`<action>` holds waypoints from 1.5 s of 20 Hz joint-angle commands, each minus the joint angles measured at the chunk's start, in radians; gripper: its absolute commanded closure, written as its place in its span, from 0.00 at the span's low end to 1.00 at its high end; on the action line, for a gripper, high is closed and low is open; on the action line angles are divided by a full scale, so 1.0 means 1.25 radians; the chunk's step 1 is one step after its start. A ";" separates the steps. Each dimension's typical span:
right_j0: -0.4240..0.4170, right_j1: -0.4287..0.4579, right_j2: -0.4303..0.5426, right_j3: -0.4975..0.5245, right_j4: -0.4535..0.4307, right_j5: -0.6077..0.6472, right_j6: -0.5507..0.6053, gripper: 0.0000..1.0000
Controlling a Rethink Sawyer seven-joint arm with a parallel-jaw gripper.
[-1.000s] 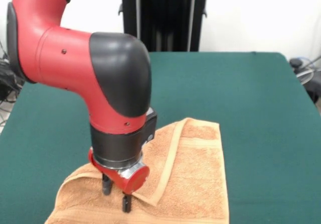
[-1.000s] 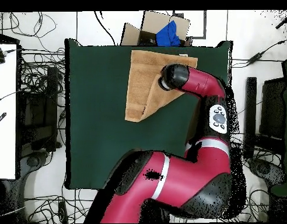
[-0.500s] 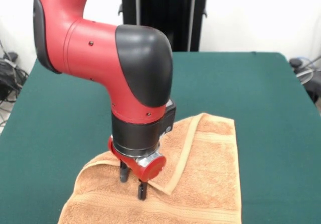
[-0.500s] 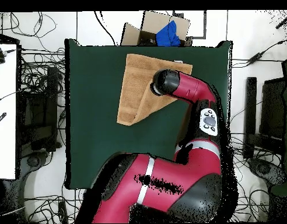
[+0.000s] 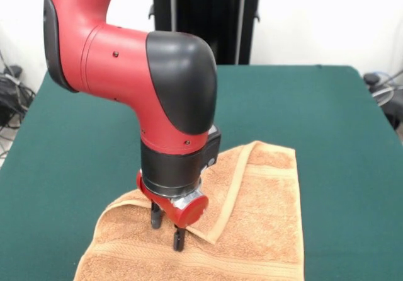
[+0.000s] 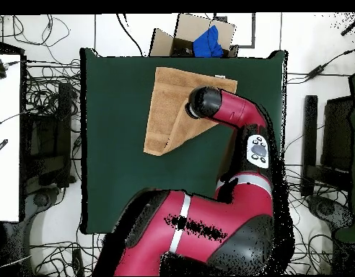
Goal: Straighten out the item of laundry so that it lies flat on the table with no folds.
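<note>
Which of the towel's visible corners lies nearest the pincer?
The folded-over corner of the towel, the tip of the flap lying on top of the lower layer, just beside the pincer; the other corners rest farther out on the table.

A plain white wall (image 5: 327, 16) rises at the far side, with a black upright stand (image 5: 204, 19) against it. From above, the pale floor (image 6: 310, 32) is strewn with black cables (image 6: 47, 79). A cardboard box (image 6: 182, 34) holding something blue (image 6: 208, 42) sits at one edge, and a white bench (image 6: 6, 137) stands on the left.
</note>
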 commanded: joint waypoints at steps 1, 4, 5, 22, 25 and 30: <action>-0.008 0.045 0.010 0.085 0.004 0.030 0.102 0.00; -0.009 0.053 0.011 0.078 0.003 0.026 0.100 0.00; -0.010 0.055 0.011 0.076 0.003 0.027 0.099 0.00; -0.083 0.023 0.093 0.060 -0.081 0.034 -0.152 0.00; -0.114 0.019 0.131 0.040 -0.122 0.048 -0.246 0.00; -0.161 0.018 0.205 -0.028 -0.203 0.142 -0.442 0.00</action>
